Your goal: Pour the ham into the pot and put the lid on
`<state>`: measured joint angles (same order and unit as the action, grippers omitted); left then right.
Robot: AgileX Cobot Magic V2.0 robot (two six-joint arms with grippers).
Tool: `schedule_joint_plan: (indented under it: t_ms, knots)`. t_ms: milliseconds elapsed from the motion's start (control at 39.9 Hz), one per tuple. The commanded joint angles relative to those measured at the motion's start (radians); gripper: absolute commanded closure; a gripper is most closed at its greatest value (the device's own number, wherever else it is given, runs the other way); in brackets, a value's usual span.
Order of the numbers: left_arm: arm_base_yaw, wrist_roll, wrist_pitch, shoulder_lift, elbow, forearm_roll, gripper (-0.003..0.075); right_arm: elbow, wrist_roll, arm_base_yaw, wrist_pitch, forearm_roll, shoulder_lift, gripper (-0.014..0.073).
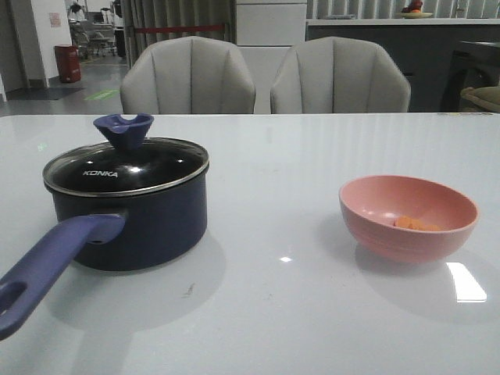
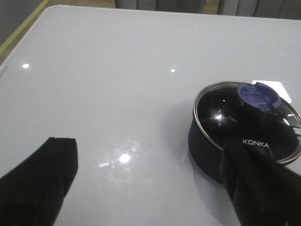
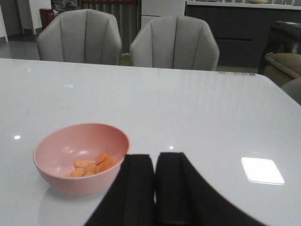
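The dark navy pot [image 1: 148, 226] stands at the table's left, its long purple-blue handle [image 1: 55, 258] pointing to the front left. The glass lid [image 1: 125, 168] with "KONKA" lettering and a blue notched knob [image 1: 123, 129] sits on it. The ham [image 1: 416, 224], a few orange chunks, lies in the pink bowl [image 1: 408, 219] at the right. My left gripper [image 2: 148, 155] is open and empty, with the pot [image 2: 207, 150] and lid [image 2: 249, 122] just beyond one finger. My right gripper [image 3: 155, 157] is shut and empty, beside the bowl [image 3: 80, 155] with the ham [image 3: 91, 165]. Neither gripper shows in the front view.
The white glossy table [image 1: 289, 305] carries only the pot and the bowl, about a pot's width apart. Two grey chairs [image 1: 187, 78] [image 1: 340, 76] stand behind the far edge.
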<state>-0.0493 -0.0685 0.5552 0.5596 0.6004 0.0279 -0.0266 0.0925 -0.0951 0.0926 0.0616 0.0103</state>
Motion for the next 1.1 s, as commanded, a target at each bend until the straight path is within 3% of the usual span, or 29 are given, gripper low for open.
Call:
schedule_joint_plan:
  t_ms: [0,201,401,627,1079]
  knots:
    - [-0.006,-0.006,-0.001,0.116,0.128,0.016,0.0063,0.005,0.000,0.007,-0.081,0.014,0.020,0.0434]
    - [-0.020,-0.006,0.136,0.383,0.335,0.071,0.0064,0.005,0.000,0.007,-0.081,0.014,0.020,0.0434]
    - [-0.127,-0.006,0.190,0.611,0.501,0.084,0.0064,0.005,0.000,0.007,-0.081,0.014,0.020,0.0434]
    - [-0.263,-0.082,0.250,0.833,0.690,0.084,0.0064,0.005,0.000,0.007,-0.081,0.014,0.020,0.0434]
    - [-0.367,-0.225,0.490,1.207,1.082,-0.002,0.0064,0.005,0.000,0.007,-0.081,0.014,0.020,0.0434]
